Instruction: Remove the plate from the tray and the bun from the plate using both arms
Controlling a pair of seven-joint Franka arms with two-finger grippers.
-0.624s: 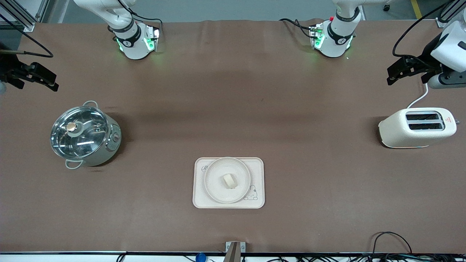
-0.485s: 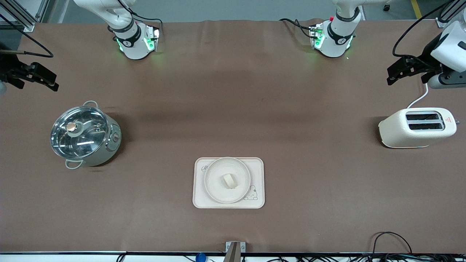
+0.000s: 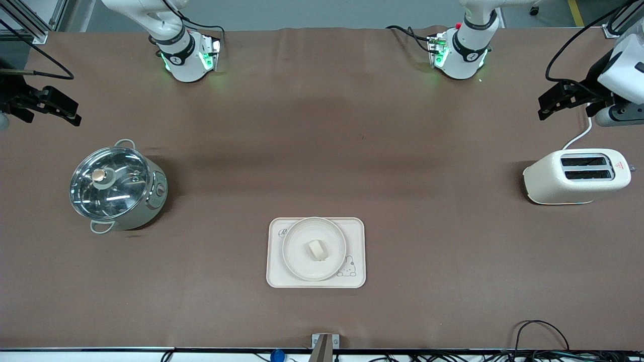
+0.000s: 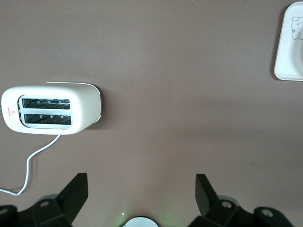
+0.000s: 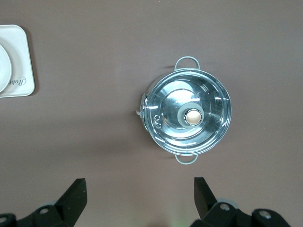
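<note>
The round cream plate (image 3: pixel 297 236) lies on the rectangular cream tray (image 3: pixel 275 274) near the front camera. The small pale bun (image 3: pixel 317 250) sits in the plate's middle. My left gripper (image 3: pixel 542 106) is open and empty, up in the air over the left arm's end of the table, above the toaster's cord; its wrist view (image 4: pixel 141 194) shows both jaws wide apart. My right gripper (image 3: pixel 75 114) is open and empty, up over the right arm's end of the table; its wrist view (image 5: pixel 140 194) shows the tray's corner (image 5: pixel 16 61) and a sliver of the plate (image 5: pixel 4 66).
A cream two-slot toaster (image 3: pixel 576 176) with a white cord stands at the left arm's end; it also shows in the left wrist view (image 4: pixel 52 109). A steel pot with a glass lid (image 3: pixel 116 188) stands at the right arm's end; it also shows in the right wrist view (image 5: pixel 188 117).
My left gripper has drifted slightly farther toward the left arm's end of the table. The right arm, plate and bun have not moved.
</note>
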